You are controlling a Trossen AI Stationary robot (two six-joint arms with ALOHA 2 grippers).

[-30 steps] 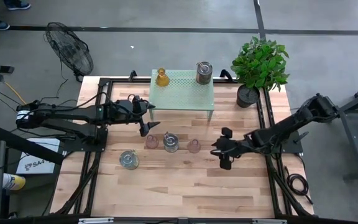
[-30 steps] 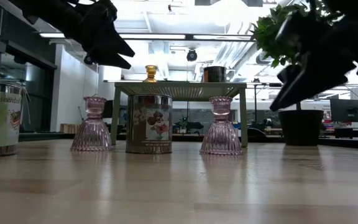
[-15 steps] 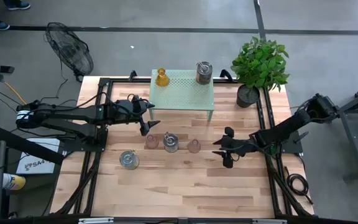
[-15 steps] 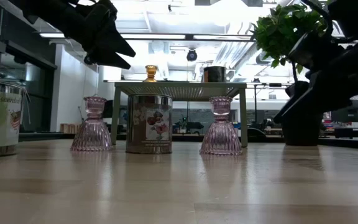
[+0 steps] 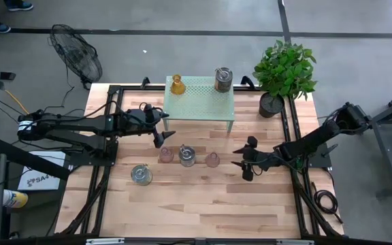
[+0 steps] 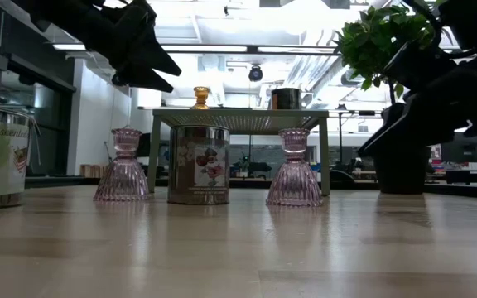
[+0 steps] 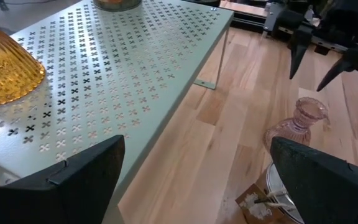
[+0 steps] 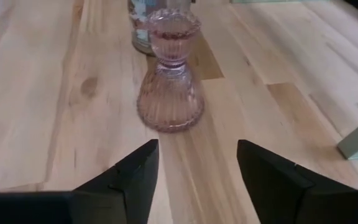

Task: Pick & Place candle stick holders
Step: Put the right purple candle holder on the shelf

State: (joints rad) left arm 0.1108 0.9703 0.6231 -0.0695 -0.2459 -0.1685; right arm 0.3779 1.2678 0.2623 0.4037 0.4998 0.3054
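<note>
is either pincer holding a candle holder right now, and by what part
Nothing is held. The right pincer is open, apart from the pink holder it faces. The left pincer is open beside the green stand.

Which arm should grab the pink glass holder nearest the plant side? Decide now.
Right. The right pincer is open, low and aimed straight at that pale pink ribbed glass holder; the left pincer hovers open by the pale green perforated stand.

Bright, even overhead light up top; heavily backlit down low, arms mere silhouettes against glaring ceiling lights (image 6: 222,29). Foreground table (image 6: 238,248) maybe slightly soft.
</note>
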